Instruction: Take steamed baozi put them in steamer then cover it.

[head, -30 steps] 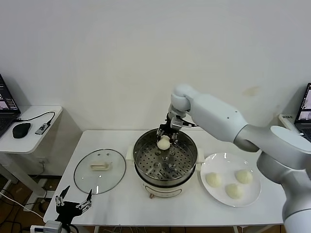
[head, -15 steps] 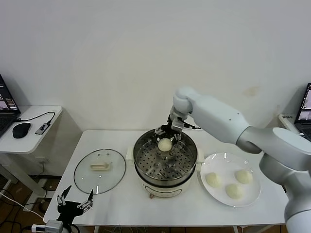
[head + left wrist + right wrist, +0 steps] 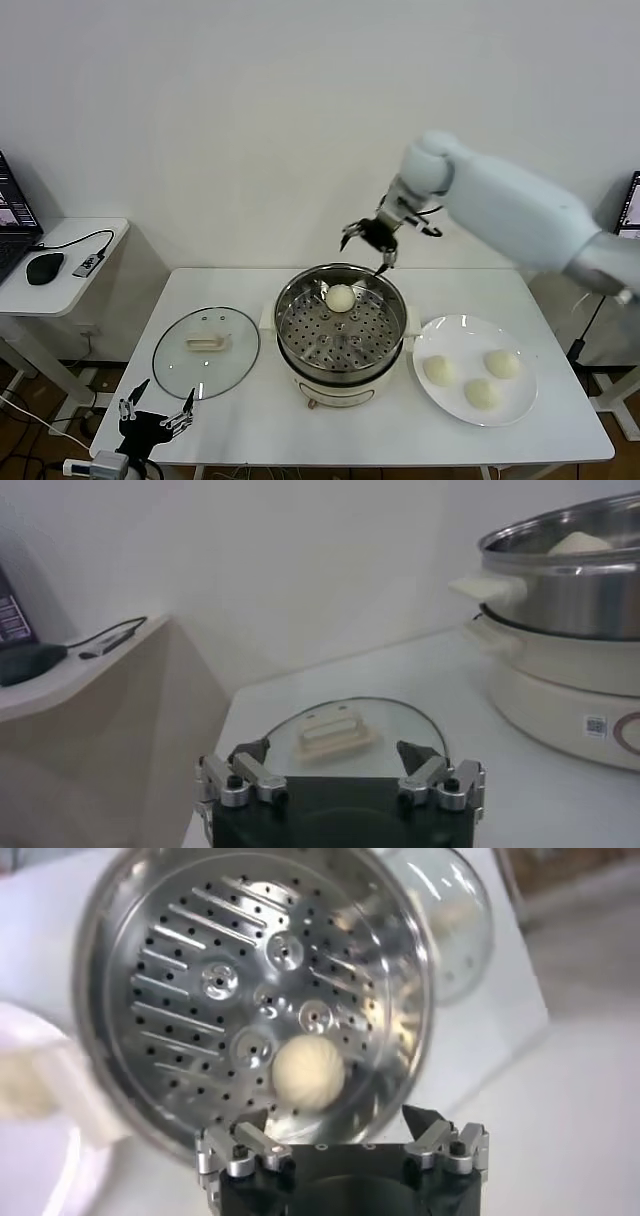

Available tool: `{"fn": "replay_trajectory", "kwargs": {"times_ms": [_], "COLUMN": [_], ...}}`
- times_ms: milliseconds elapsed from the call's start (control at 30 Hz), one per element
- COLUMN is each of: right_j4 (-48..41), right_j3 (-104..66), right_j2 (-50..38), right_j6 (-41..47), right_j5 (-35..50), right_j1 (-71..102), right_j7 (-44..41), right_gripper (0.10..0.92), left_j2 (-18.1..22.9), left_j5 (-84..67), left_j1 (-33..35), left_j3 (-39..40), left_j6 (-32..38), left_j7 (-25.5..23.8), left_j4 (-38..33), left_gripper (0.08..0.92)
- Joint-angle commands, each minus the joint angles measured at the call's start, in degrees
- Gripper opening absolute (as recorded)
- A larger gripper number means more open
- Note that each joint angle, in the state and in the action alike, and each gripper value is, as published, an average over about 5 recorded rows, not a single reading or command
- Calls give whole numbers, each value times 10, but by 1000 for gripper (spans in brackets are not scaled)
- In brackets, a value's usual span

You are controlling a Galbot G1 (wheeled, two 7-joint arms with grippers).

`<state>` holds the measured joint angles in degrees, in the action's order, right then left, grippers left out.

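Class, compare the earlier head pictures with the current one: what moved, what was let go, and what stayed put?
The right gripper let go of one baozi at the back of the steamer, then rose open, up and away toward the wall. That bun stays on the perforated floor. Unchanged: three baozi on the plate, the cover flat on the table, and the left gripper parked open at the table's front-left corner.
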<state>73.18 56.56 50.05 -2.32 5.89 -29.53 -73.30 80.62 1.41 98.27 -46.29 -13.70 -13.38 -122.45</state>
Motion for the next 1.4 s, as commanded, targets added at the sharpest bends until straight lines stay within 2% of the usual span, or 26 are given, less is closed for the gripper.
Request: {"fn": "replay_trajectory", "kwargs": {"times_ms": [33, 167, 567, 1400], "right_j4": [137, 175, 215, 135], "right_j3": [27, -23, -148, -162], "right_j2": [-179, -216, -234, -147], "right_j6": [331, 383, 377, 369], "right_j5": [55, 17, -87, -111], "right_j1": [-20, 59, 304, 391], "right_j7": [-17, -31, 8, 117], "right_gripper": [823, 823, 823, 823], "left_j2": [-1, -3, 1, 4], "left_j5": [-5, -5, 2, 17], "left_j1": [0, -2, 13, 20], "left_j3": [1, 5, 11, 15], "left_j6": [-4, -9, -12, -12], "left_j7": [-1, -1, -4, -5], "left_j4": [-4, -6, -22, -6], "left_gripper": [823, 823, 823, 823]}}
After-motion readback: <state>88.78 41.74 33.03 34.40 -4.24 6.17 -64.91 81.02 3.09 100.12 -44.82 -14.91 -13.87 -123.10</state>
